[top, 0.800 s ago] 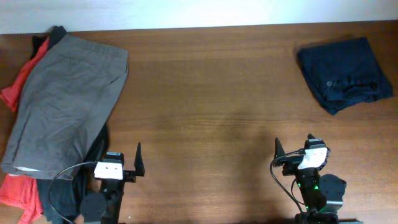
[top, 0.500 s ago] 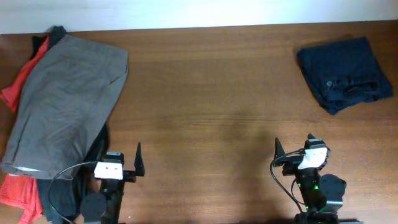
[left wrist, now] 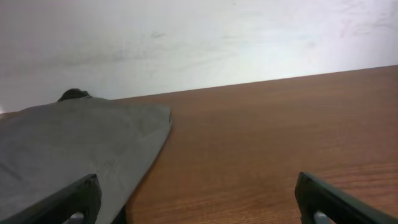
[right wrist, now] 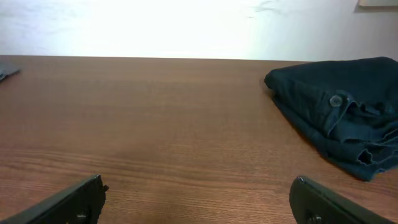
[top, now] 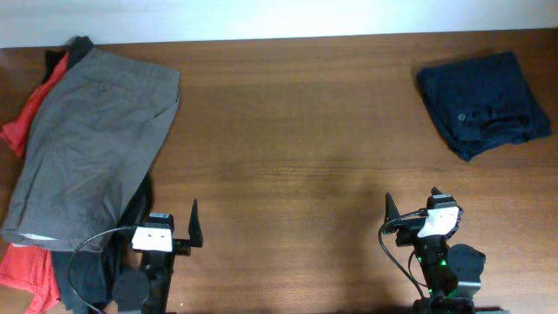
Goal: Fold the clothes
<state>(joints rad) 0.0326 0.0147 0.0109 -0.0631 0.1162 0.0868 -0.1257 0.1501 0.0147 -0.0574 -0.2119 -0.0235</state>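
Taupe cotton shorts (top: 91,139) lay flat atop a red-and-black clothes pile (top: 22,266) at the brown wooden table's (top: 288,131) left edge. Left gripper (left wrist: 198,202) and right gripper (right wrist: 196,202) hung spread wide, empty, at the near edge. Risk, I'd say: pinching the black layer (top: 142,199) underneath too and dragging everything.

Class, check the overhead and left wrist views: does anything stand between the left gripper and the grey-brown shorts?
Nothing visible does. The grey-brown shorts lie on top of the pile, over a black garment and a red garment. They are just ahead and to the left of the open left gripper, and nothing covers them.
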